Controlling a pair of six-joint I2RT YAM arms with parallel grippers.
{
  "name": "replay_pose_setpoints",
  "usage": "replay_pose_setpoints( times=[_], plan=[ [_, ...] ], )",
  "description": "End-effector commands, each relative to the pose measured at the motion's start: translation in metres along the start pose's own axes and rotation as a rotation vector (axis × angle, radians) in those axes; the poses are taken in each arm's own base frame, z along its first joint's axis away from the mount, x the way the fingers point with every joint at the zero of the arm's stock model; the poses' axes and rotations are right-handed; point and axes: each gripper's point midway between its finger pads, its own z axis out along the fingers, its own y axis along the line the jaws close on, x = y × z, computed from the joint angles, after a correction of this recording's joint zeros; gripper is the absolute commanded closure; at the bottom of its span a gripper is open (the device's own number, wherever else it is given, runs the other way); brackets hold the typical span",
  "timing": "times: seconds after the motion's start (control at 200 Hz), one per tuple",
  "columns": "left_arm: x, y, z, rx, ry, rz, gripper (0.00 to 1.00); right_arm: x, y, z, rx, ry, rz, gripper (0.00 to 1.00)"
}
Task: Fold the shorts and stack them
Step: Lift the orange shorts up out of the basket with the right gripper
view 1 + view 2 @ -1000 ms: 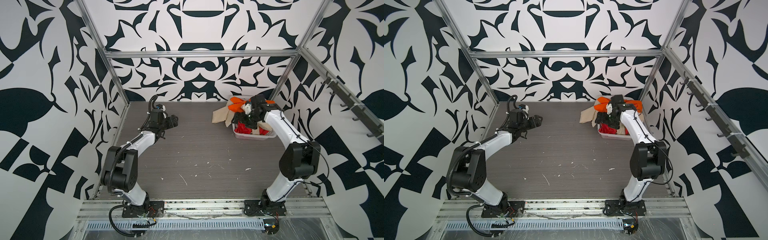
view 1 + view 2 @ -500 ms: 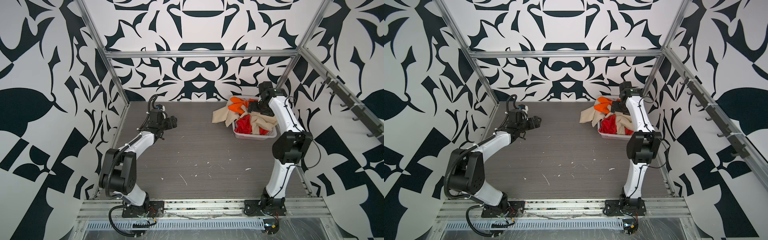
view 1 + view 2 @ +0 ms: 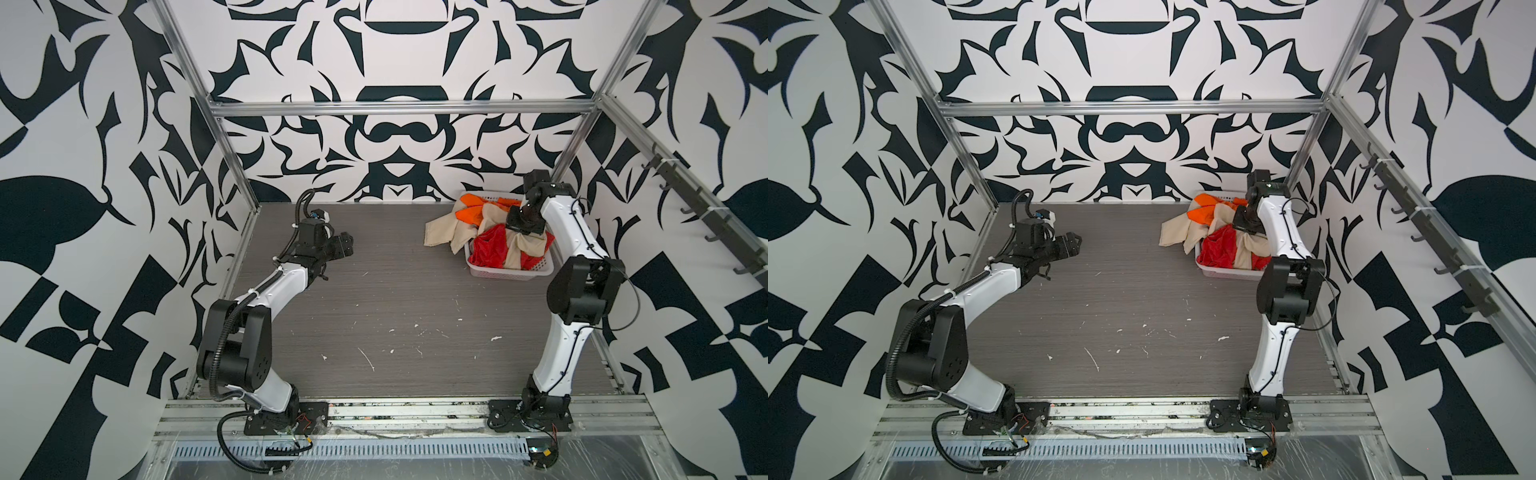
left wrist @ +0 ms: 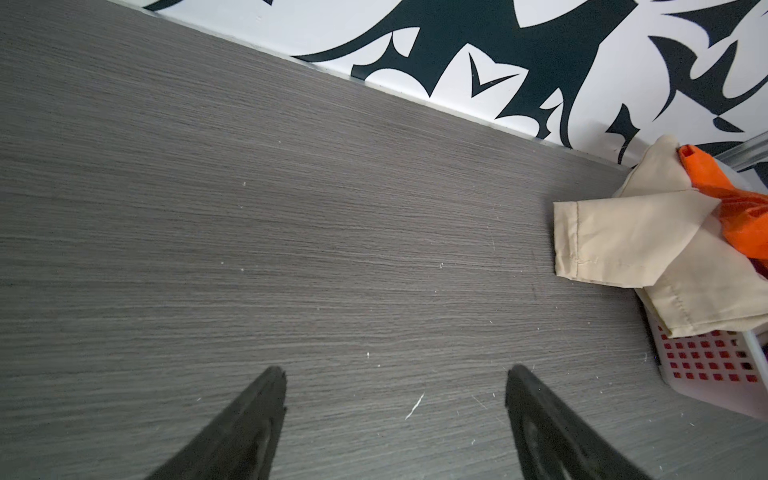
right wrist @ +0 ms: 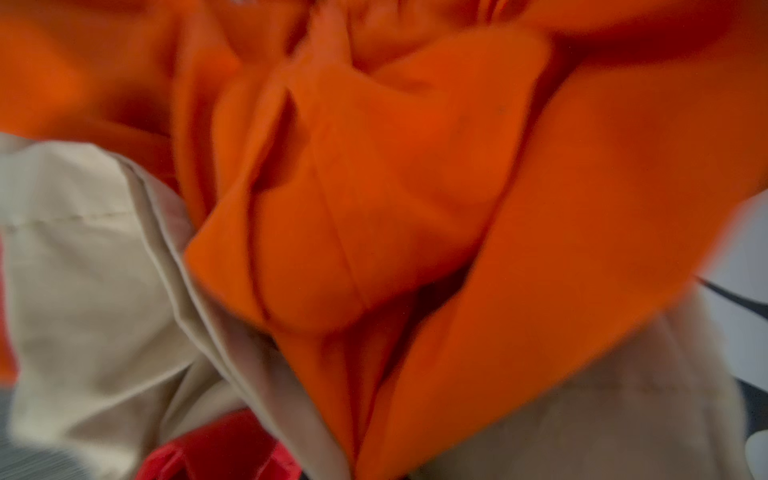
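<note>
White perforated basket [image 3: 510,273] at far right of grey wood-grain bench [image 3: 395,299], white-flecked; black-and-white patterned walls [image 3: 399,62] enclose it.

Grey table [image 3: 395,291] bears white basket [image 3: 507,272] and beige shorts [image 3: 440,232].

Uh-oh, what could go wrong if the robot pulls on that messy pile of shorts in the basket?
1. The orange shorts, beige shorts and red shorts lie tangled in the basket. If the right gripper, closed in the pile, lifts, several might come out together.
2. The basket might slide or tip with them.
3. The beige shorts hanging over its rim could drag across the table.
</note>
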Motion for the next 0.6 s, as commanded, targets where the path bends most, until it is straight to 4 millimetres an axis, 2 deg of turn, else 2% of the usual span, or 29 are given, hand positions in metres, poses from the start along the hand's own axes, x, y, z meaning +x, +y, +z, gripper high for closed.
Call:
replay_pose_setpoints(
  times=[0.0,0.2,0.275,0.355,0.495,0.595],
  plan=[
    [-0.004,-0.003,-0.01,0.002,-0.018,-0.001,0.13,-0.049,0.018,-0.088,-0.114,-0.26,0.002,1.0],
    [-0.009,-0.007,-0.016,0.018,-0.037,-0.012,0.14,-0.079,0.022,-0.156,-0.155,-0.439,-0.01,1.0],
    [-0.011,-0.008,-0.019,0.02,-0.045,-0.011,0.14,-0.09,0.018,-0.179,-0.135,-0.508,-0.005,1.0],
    [-0.013,-0.009,-0.022,0.023,-0.056,-0.013,0.14,-0.1,0.011,-0.193,-0.098,-0.566,0.002,1.0],
    [-0.013,-0.01,-0.027,0.03,-0.064,-0.014,0.14,-0.122,-0.003,-0.206,-0.015,-0.657,0.031,1.0],
    [-0.012,-0.011,-0.029,0.032,-0.065,-0.014,0.14,-0.136,0.003,-0.218,-0.041,-0.713,0.033,1.0]
  ],
)
